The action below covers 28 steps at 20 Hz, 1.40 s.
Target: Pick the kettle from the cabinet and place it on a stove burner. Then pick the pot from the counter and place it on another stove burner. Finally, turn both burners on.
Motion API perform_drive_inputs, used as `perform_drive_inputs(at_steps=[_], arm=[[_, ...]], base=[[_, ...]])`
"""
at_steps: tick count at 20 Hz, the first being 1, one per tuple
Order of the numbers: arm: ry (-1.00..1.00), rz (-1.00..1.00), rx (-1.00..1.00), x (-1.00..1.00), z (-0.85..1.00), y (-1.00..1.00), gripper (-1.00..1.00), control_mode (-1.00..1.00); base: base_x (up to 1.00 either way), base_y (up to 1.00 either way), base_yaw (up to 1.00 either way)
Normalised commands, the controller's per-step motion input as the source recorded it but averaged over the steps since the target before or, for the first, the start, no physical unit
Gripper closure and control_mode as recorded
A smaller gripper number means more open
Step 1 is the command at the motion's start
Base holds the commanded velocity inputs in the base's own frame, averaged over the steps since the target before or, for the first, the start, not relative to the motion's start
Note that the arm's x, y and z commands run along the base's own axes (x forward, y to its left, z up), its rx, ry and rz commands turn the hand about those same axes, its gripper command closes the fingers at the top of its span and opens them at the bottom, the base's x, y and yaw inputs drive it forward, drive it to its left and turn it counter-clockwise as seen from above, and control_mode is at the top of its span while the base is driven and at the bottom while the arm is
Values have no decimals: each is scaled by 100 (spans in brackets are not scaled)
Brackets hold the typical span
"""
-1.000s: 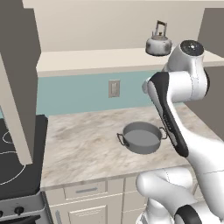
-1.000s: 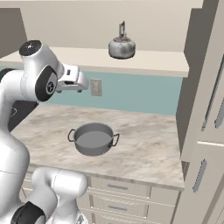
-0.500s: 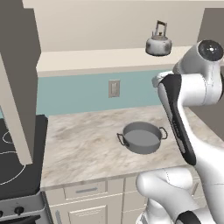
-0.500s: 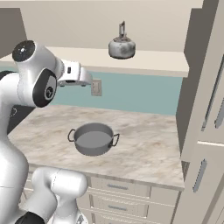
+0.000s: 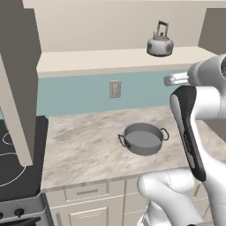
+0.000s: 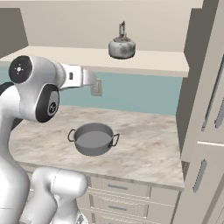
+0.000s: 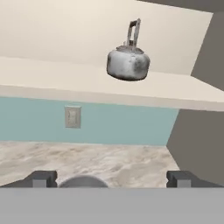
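Gripper (image 7: 112, 178) jaws wide apart, holding nothing, well above the counter (image 5: 88, 145) and aimed at the cabinet (image 7: 87, 83) shelf. Pot (image 5: 143, 138) sits on the counter, untouched. Kettle (image 7: 128, 63) stands upright on the shelf (well above the fingertips). To do it well: raise the hand, centre on the handle, then close.

Arm (image 6: 35, 94) raised, jaws wide apart

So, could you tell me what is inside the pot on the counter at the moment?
The pot looks empty: its bare grey bottom shows in both base views. Only the strip just behind its near wall is covered.
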Motion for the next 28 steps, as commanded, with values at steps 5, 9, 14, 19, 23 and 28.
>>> perform_drive_inputs(at_steps=[5,9,14,19,23,28], arm=[[-10,0,0,-2,15,-20,-100,-100],[-7,0,0,0,24,-22,-100,-100],[-5,0,0,0,31,-24,-100,-100],[-1,0,0,6,39,-12,-100,-100],[0,0,0,17,32,0,-100,-100],[0,0,0,13,25,0,-100,-100]], base=[[0,0,0],[0,0,0],[0,0,0],[0,0,0],[0,0,0],[0,0,0]])
